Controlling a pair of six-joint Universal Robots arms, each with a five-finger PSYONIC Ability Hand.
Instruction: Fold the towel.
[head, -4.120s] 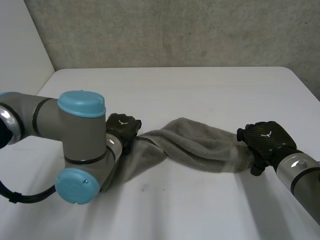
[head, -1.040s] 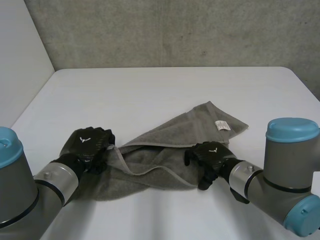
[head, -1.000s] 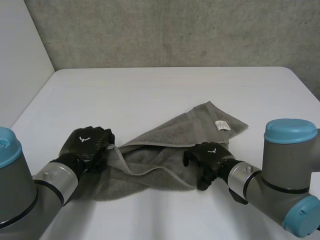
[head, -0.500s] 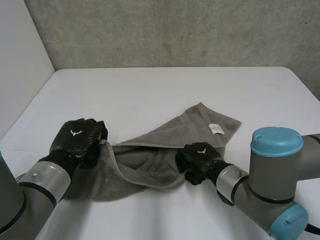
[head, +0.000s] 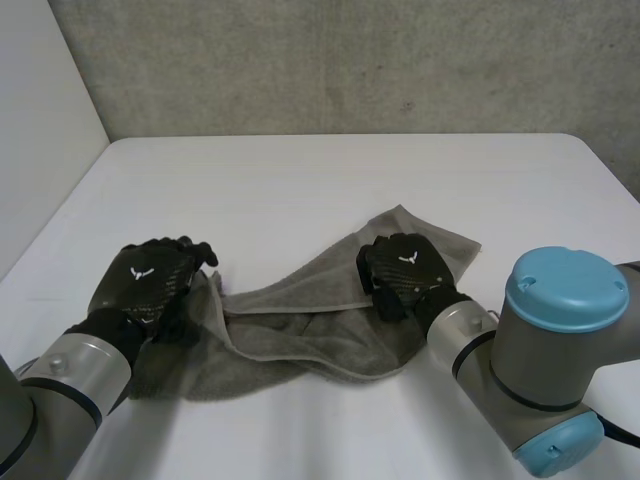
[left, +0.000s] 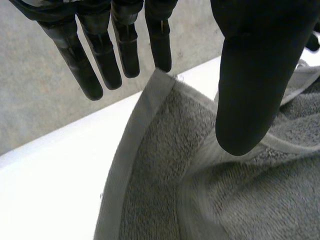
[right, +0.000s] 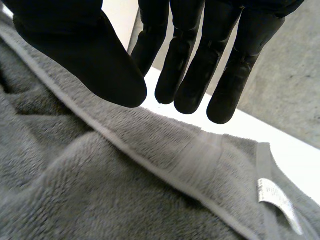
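Your towel (head: 300, 335) lies on the near half of the table (head: 300, 190), a twisted grey band running from 8 o'clock up toward 2 o'clock, with one layer lapped over another through the middle. So it's bunched, not square.

Your left hand (head: 148, 285) is over the band's 8 o'clock end. Its wrist view shows the fingers (left: 107, 55) straight and spread and the thumb (left: 255, 75) well apart from them. A hemmed corner (left: 161, 75) meets the fingertips, but nothing pinches it, so that hand is open.

Your right hand (head: 402, 268) is over the 2 o'clock end and open as well, fingers straight above the hem (right: 150, 165), with the white label (right: 277, 200) just beyond them.

By my reading, both hands are moving at opposite ends because that's where you'd grip to draw the twist out. With nothing held, the fold isn't clean yet. I'd flatten the cloth first, since creasing it now would lock that twist in.
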